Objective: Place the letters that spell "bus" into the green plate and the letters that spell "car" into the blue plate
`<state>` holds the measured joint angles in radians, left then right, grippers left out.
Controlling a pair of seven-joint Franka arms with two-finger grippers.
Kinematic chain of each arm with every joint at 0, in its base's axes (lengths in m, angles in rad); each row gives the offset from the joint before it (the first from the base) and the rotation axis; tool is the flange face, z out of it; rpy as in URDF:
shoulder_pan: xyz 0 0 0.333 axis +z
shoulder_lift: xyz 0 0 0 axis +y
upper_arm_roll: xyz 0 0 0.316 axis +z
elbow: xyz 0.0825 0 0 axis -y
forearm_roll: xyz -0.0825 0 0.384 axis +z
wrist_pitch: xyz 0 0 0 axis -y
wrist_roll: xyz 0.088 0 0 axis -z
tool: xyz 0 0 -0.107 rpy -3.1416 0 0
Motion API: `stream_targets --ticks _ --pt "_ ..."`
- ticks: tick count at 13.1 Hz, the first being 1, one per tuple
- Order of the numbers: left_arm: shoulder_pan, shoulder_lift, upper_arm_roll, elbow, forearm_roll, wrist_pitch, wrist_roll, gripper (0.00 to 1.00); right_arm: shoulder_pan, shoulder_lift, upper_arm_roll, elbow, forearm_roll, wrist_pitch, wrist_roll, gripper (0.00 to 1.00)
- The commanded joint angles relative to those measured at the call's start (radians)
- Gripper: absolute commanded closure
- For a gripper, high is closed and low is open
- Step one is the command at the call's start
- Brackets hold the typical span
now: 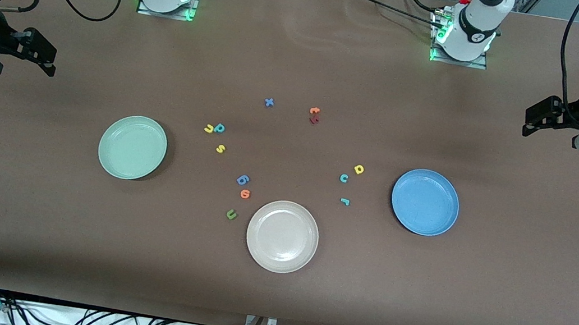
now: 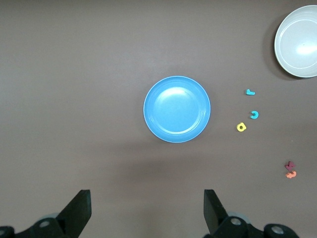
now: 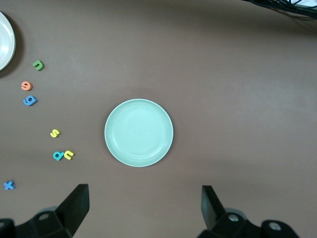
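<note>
Front view: beige plate [image 1: 282,236] beside green u [image 1: 231,214]; both pincers [image 2: 147,208] [image 3: 143,206] open, empty.

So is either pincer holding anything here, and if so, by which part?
Nothing is held. The left pincer hangs open above the table near the blue plate; the right pincer open near the green plate.
</note>
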<state>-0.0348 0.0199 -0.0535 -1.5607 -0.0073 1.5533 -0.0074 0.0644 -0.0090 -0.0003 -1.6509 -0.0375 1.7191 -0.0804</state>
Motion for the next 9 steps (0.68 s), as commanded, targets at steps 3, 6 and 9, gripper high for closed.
stream_targets --ticks 3,6,9 --pt "0.000 0.011 -0.002 0.027 0.020 -0.007 0.017 0.00 0.008 0.027 0.000 0.042 -0.021 -0.025 0.004 0.00" --pt "0.000 0.011 -0.002 0.027 0.020 -0.007 0.017 0.00 0.003 0.040 -0.001 0.060 -0.013 -0.033 0.002 0.00" --pt "0.000 0.011 -0.002 0.027 0.020 -0.007 0.017 0.00 0.008 0.040 -0.001 0.065 -0.010 -0.041 0.074 0.00"
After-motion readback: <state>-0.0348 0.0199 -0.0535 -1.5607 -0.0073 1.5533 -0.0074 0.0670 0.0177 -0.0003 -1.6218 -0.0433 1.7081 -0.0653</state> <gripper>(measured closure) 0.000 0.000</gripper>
